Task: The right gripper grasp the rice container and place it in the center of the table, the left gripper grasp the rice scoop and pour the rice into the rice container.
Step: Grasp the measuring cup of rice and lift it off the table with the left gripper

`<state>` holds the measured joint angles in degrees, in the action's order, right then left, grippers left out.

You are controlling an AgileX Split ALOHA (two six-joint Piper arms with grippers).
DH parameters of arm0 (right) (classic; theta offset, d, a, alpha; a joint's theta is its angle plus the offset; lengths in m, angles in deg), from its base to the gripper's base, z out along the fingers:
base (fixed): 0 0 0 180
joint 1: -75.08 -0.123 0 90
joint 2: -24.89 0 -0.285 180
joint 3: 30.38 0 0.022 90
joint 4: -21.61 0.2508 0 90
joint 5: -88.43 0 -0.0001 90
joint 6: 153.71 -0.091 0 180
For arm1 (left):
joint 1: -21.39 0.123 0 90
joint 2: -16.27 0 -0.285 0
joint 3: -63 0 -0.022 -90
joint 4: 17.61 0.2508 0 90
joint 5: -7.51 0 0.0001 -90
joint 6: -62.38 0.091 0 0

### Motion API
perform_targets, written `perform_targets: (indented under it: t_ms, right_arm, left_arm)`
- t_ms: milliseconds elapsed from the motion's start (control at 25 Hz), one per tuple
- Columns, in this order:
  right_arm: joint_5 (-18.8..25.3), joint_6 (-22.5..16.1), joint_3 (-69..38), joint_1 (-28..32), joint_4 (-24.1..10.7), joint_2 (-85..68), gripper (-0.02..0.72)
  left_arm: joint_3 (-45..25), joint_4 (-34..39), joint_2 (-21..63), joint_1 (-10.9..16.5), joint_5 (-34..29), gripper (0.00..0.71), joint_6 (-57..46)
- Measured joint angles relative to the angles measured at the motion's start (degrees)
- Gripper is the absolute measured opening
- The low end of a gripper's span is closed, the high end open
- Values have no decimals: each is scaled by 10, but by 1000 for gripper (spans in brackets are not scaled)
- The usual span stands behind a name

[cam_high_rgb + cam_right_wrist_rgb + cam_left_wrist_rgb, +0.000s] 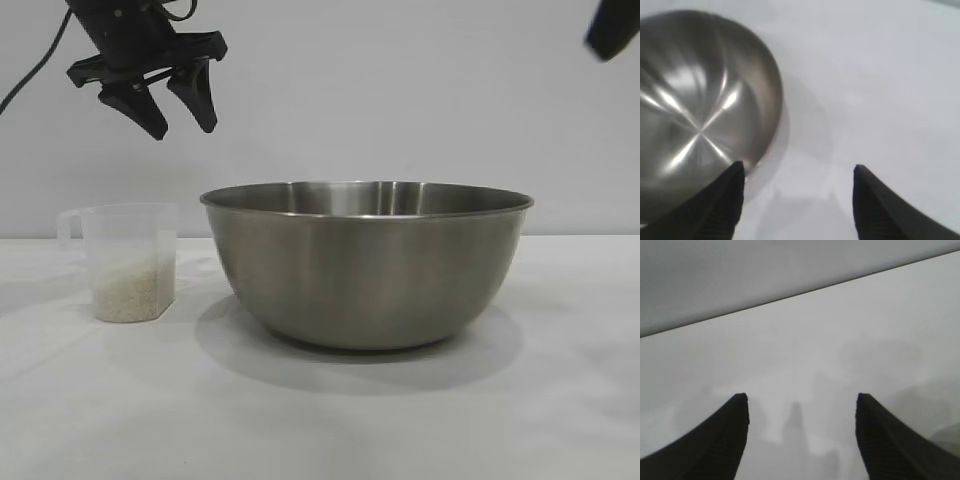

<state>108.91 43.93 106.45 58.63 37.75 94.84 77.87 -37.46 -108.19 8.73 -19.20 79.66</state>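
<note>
The rice container (366,262), a large steel bowl, stands on the white table (320,420) about mid-table. The right wrist view looks down into it (695,100); it looks empty. The rice scoop (128,261), a clear plastic cup with a handle on its left, stands left of the bowl with rice (128,290) in its bottom third. My left gripper (183,125) hangs open and empty high above the scoop; its wrist view (802,400) shows only bare table. My right gripper (797,170) is open and empty, high beside the bowl's rim; only a tip (612,28) shows at the exterior view's top right.
A plain grey wall (400,90) runs behind the table. The table's far edge shows in the left wrist view (790,297). Bare tabletop lies in front of the bowl and to its right (880,90).
</note>
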Motion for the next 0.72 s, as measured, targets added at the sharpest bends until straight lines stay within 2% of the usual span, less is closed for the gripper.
perform_targets:
  t_ms: [160, 360, 640, 720]
  right_arm:
    - [87, 0, -3, 17, -1, -98, 399]
    - [226, -2, -3, 17, -6, -197, 399]
    - [387, -20, -3, 17, -9, -285, 399]
    - [423, -35, -5, 17, -19, -304, 399]
  left_arm:
    - [0, 0, 0, 0, 0, 405, 0]
    - [0, 0, 0, 0, 0, 405, 0]
    - [0, 0, 4, 0, -15, 405, 0]
    - [0, 1, 11, 0, -15, 405, 0]
